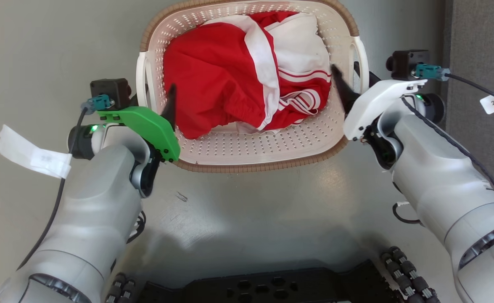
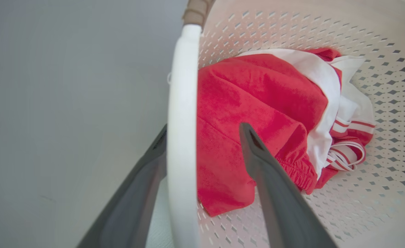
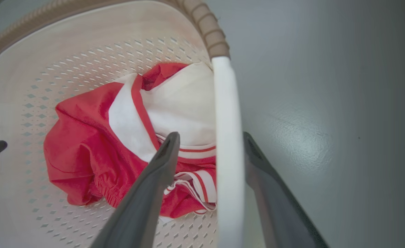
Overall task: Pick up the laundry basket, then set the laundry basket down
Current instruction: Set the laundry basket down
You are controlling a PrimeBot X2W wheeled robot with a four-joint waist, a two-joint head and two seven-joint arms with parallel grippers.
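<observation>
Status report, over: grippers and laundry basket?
Left gripper open, straddling left handle. Right gripper open, straddling right handle. Laundry basket holds red-white clothes. No obstruction seen.

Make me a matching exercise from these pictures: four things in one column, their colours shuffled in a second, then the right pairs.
Things:
1. basket rim
2. left wrist cover
3. clothing in the basket
4. side handle

Colours:
A. green
B. plain white
C. red and white
D. brown

Pairs: 1-D, 2-A, 3-C, 4-B
</observation>
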